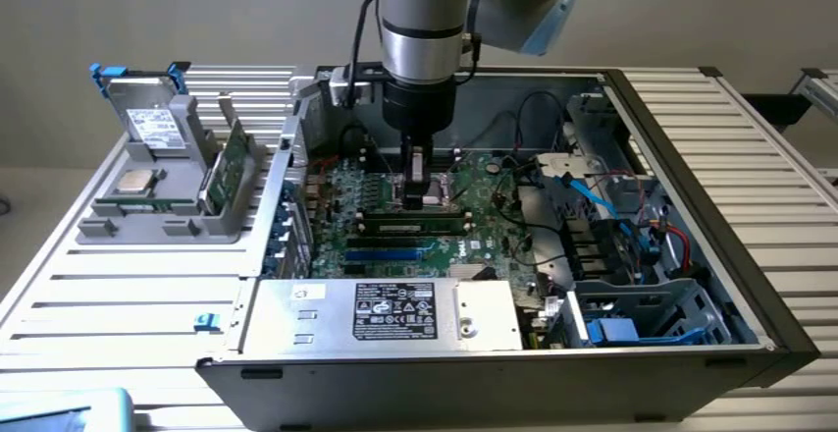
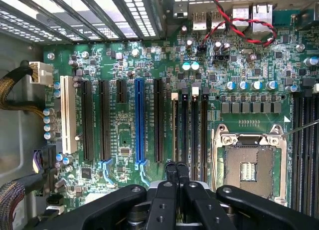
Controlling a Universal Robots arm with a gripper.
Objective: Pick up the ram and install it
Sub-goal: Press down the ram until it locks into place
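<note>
The ram is a long, narrow green stick with dark chips. It stands on its edge in a slot of the large green motherboard inside the open computer case. My gripper hangs straight down over the middle of the ram, shut, with nothing between its fingers. Its tips are at the stick's top edge, and I cannot tell whether they touch it. In the wrist view the shut gripper points at a row of long black slots beside the processor socket.
A grey power supply fills the near side of the case. Cables and a drive cage crowd the exterior view's right. Outside the case, on the exterior view's left, a grey holder carries an upright green board.
</note>
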